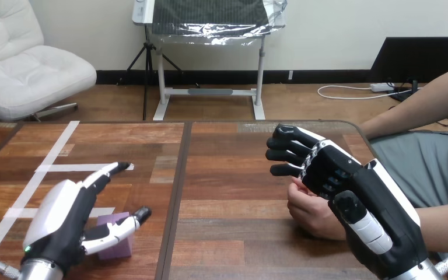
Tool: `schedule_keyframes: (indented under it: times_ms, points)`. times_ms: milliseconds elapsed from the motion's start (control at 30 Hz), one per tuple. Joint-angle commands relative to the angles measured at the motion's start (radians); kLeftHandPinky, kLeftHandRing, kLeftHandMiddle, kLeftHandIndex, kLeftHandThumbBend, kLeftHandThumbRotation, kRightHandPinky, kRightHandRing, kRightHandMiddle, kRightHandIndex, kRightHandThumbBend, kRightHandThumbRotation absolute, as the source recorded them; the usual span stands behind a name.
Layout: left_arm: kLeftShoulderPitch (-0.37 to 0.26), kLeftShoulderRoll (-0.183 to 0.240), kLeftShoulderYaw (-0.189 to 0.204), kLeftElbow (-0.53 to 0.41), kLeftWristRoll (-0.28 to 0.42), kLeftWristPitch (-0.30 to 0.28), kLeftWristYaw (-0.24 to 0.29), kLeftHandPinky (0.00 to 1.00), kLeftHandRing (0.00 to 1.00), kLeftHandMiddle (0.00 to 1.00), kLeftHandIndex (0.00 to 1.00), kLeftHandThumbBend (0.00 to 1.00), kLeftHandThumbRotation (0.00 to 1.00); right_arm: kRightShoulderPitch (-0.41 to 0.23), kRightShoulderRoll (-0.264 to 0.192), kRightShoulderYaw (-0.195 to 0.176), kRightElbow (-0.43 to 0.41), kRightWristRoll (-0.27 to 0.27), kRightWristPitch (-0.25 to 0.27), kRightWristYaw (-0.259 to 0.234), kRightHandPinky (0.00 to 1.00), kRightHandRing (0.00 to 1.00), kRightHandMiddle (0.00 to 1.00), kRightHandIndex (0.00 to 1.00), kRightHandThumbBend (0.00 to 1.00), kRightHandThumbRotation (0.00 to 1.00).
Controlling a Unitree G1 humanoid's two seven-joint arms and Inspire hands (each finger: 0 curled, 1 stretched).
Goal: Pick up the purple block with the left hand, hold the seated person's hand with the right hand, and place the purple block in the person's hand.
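Observation:
The purple block (pixel 118 240) lies on the wooden table (pixel 233 175) near the front left. My left hand (pixel 64 219) is open just left of it, with its fingers (pixel 108 172) straight and pointing away from me. Its thumb (pixel 119 227) reaches across the block's near top edge and hides part of it. The person's hand (pixel 310 211) rests as a loose fist at the table's right side. My right hand (pixel 341 181) is raised above it and covers its far part. It does not grip the person's hand.
White tape lines (pixel 52 157) cross the left half of the table. A dark seam (pixel 178 192) runs down the middle. The person's forearm (pixel 443 217) comes in from the right edge, behind my right arm (pixel 396 245).

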Motion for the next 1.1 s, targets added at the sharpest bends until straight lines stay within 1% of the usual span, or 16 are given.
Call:
schedule_keyframes:
  times_ms: [0,433,633,833,1067]
  points:
    - [-0.092,0.036,-0.024,0.042,0.018,0.005,0.025,0.92,0.88,0.9,0.86,0.6,0.54,-0.032,-0.011,-0.02,-0.044,0.01,0.003,-0.008,0.79,0.83,0.84,0.85,0.96,0.79]
    - [-0.142,0.059,-0.06,0.146,0.042,-0.002,0.045,0.9,0.87,0.89,0.86,0.62,0.54,-0.031,-0.008,-0.021,-0.041,0.012,-0.002,-0.007,0.79,0.84,0.84,0.85,0.97,0.8]
    - [-0.163,0.068,-0.076,0.184,0.041,0.001,0.038,0.9,0.87,0.89,0.86,0.63,0.53,-0.031,-0.007,-0.02,-0.04,0.015,-0.001,-0.006,0.79,0.84,0.84,0.85,0.97,0.8]
    - [-0.183,0.08,-0.097,0.221,0.049,0.002,0.046,0.91,0.87,0.89,0.86,0.63,0.52,-0.031,-0.007,-0.02,-0.041,0.019,0.0,-0.005,0.79,0.84,0.84,0.85,0.97,0.8]
    - [-0.204,0.093,-0.121,0.26,0.06,0.013,0.041,0.91,0.87,0.89,0.86,0.64,0.51,-0.029,-0.007,-0.022,-0.041,0.016,-0.005,-0.007,0.79,0.84,0.84,0.85,0.97,0.8]
